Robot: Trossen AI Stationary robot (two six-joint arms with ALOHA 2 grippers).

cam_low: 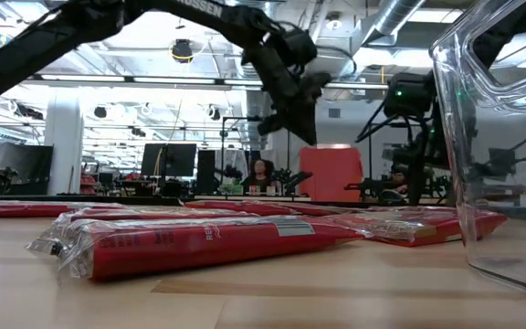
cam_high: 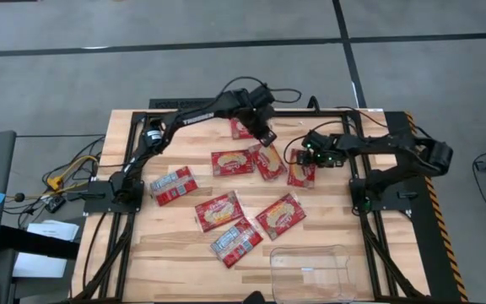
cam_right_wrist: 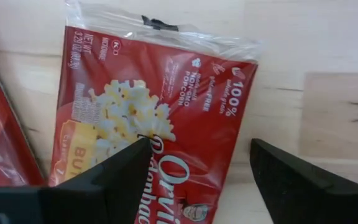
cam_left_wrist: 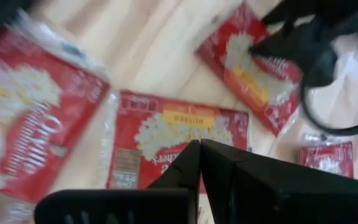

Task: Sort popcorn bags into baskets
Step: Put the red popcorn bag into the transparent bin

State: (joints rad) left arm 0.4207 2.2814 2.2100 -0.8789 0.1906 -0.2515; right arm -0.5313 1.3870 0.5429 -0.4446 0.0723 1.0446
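Sorting popcorn bags (cam_high: 226,210) scattered flat across counter (cam_high: 125,262); clear basket (cam_high: 310,272) empty at near edge.

1. Left gripper (cam_high: 266,135): fingers pressed together, nothing held, above far bags.
2. Right gripper (cam_right_wrist: 194,163): fingers spread over target bag (cam_right_wrist: 160,118). Centre over bag edge, lower, pinch wrapper only.

The left arm reaches from its base at the table's left edge diagonally toward the far middle, where the left gripper (cam_high: 266,135) hangs above the tabletop with its two dark fingers (cam_left_wrist: 185,171) pressed together. The right arm folds in from the right side, its wrist pointing left, and the right gripper (cam_high: 305,160) sits low with its fingers (cam_right_wrist: 114,171) spread wide apart.
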